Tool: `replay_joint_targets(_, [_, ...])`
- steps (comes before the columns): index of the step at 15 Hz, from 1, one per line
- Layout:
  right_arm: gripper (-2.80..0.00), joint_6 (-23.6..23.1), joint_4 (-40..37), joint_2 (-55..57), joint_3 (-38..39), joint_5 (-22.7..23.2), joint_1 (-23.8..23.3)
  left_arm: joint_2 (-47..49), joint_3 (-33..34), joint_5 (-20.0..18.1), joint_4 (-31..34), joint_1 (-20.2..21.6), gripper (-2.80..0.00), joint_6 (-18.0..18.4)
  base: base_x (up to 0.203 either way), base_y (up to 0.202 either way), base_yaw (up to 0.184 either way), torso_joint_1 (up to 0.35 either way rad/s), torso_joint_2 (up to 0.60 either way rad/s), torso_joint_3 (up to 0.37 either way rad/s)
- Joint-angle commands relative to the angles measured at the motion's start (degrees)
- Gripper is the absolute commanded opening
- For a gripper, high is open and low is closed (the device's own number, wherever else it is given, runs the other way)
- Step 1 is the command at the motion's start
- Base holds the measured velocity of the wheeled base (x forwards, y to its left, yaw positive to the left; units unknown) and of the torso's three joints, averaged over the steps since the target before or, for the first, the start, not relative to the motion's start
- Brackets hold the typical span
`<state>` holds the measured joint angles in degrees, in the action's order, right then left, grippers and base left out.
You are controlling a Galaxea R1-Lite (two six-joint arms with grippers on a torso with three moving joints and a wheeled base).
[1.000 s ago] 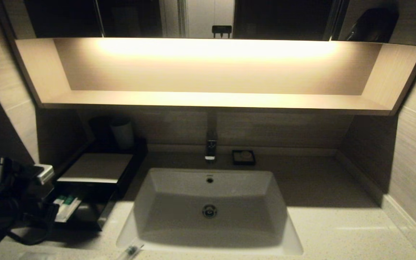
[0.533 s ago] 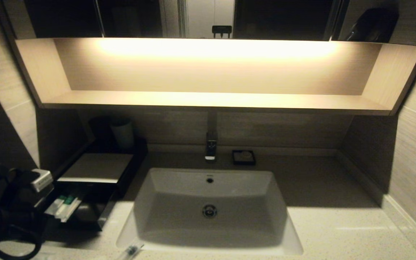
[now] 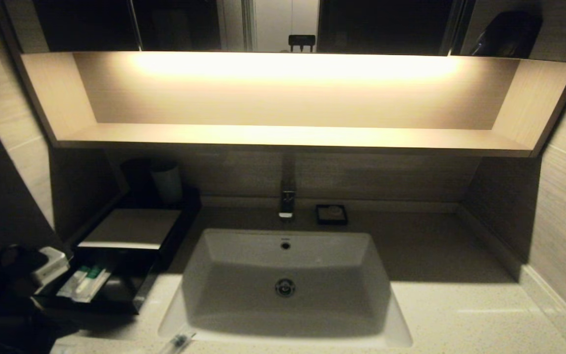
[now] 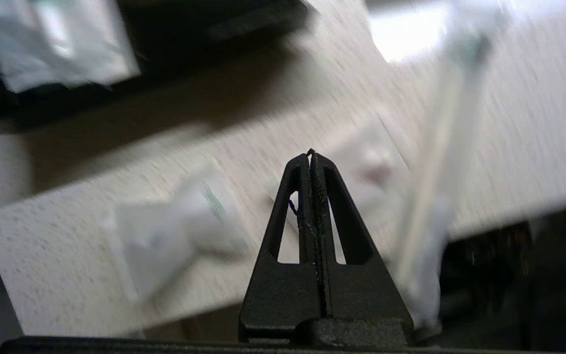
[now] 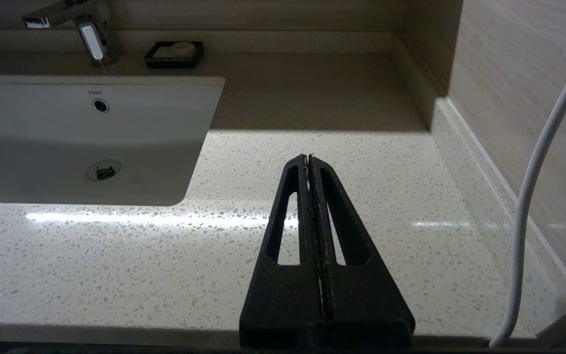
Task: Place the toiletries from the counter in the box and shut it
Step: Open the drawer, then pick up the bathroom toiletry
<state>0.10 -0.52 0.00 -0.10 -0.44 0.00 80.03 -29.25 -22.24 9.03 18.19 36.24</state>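
The left gripper [image 4: 311,153] hangs over the front left corner of the desk [image 3: 460,309], its fingers [image 4: 298,196] pressed flat together and holding nothing. In the left wrist view, toiletries lie loose on the speckled stone beneath it. A white sachet with a green mark [image 4: 175,236] lies to one side of the fingertips. A small pale packet [image 4: 366,169] lies just past the tips, partly hidden by them. A long slim clear-wrapped stick [image 4: 435,162] lies on the other side, reaching toward the desk's front edge. None of these touches the fingers; the blur makes finer detail impossible to tell.

In the head view the left arm shows only as a dark mass at the desk's left edge, beside the box [image 3: 128,228]. The box stands at the left end of the desk, against the back wall, with its black drawer [image 3: 116,290] pulled out toward the front. White and green sachets [image 3: 86,282] already lie in the drawer's left part. The same clear-wrapped stick [image 3: 177,341] lies at the desk's front edge, just before the basin [image 3: 285,285].

The right gripper [image 5: 309,158] hovers above the bare right part of the desk, near its front edge, fingers closed on nothing.
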Motion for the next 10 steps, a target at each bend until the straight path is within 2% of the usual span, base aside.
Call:
replay_joint_targets(1, [-2.8,0.0,0.0,0.0,0.0,0.0,0.0,-3.3,0.0,-0.6,5.3,0.1,-2.8,3.9,0.0,0.0,0.0,0.0,0.0,0.0])
replay_joint_targets(3, [-2.8,0.0,0.0,0.0,0.0,0.0,0.0,-4.8,0.1,-2.5,9.3,0.1,-2.8,6.8,0.0,0.0,0.0,0.0,0.0,0.0])
replay_joint_targets(10, [-2.8,0.0,0.0,0.0,0.0,0.0,0.1,-11.5,2.4,-2.5,20.6,-0.3,-2.8,14.8,0.0,0.0,0.0,0.0,0.0,0.0])
